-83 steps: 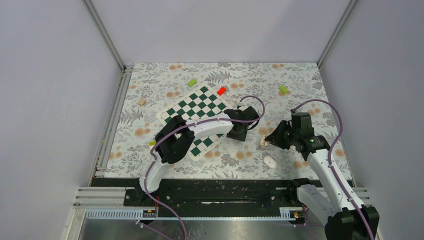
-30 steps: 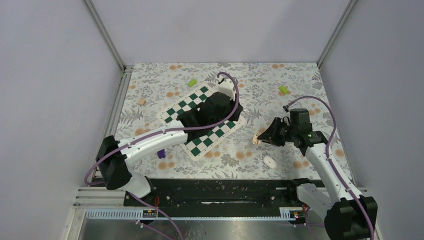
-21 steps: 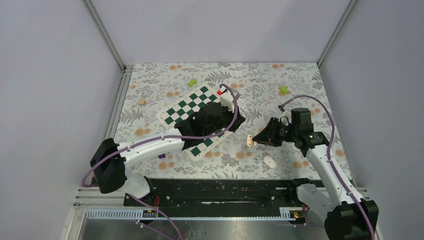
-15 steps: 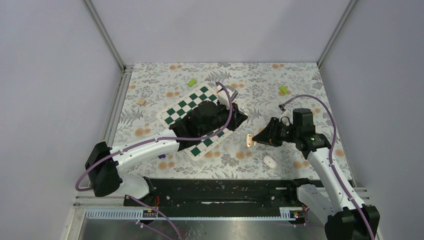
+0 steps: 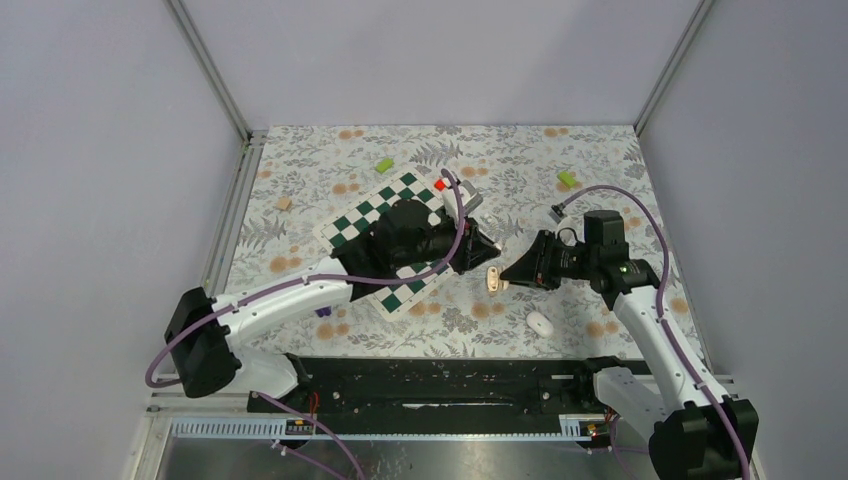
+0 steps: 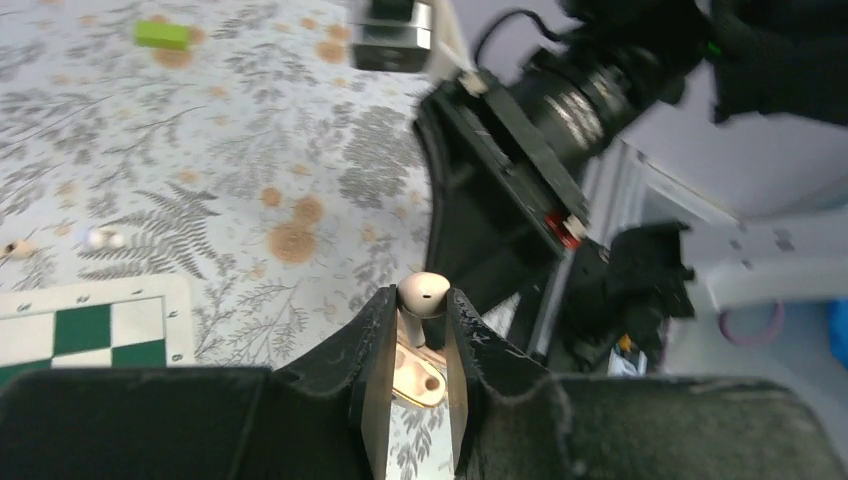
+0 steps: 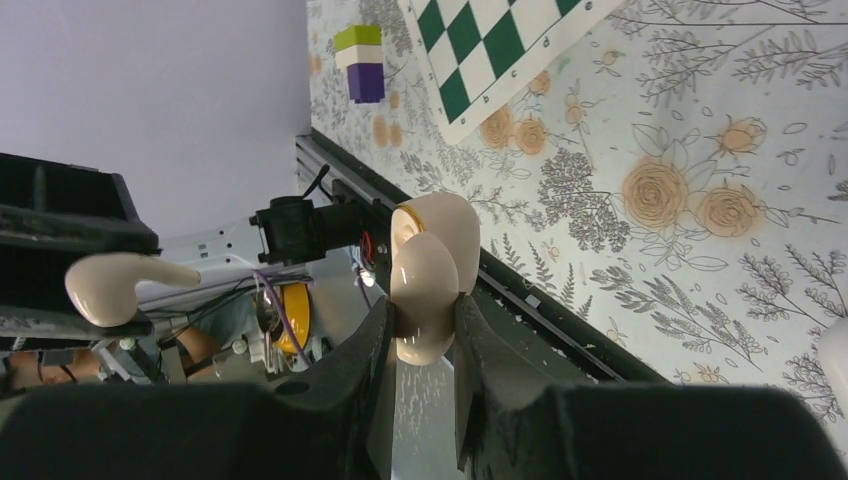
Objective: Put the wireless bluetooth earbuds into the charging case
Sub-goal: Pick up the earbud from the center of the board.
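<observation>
My left gripper [image 6: 417, 310] is shut on one of the wireless bluetooth earbuds [image 6: 424, 293], a pale white piece with a stem, its rounded head poking out past the fingertips. The right wrist view shows this earbud [image 7: 120, 285] at the left, held level in the air. My right gripper [image 7: 422, 320] is shut on the charging case [image 7: 432, 265], a beige clamshell standing open. From above, the left gripper [image 5: 482, 256] and the right gripper [image 5: 508, 276] face each other, the case [image 5: 493, 281] between them. A white computer mouse lies on the mat below the right gripper.
A green-and-white chessboard [image 5: 365, 215] lies under the left arm. Scattered on the floral mat are two green blocks [image 5: 384, 165] [image 5: 567, 179], a red block [image 5: 441, 184], a tan block [image 5: 284, 203] and a stacked green-white-purple block [image 7: 360, 62]. The rail [image 5: 430, 372] runs along the near edge.
The left arm has closed its gripper on the earbud and lifted it up near the case. The right gripper has carried the case a little leftward to meet it.
</observation>
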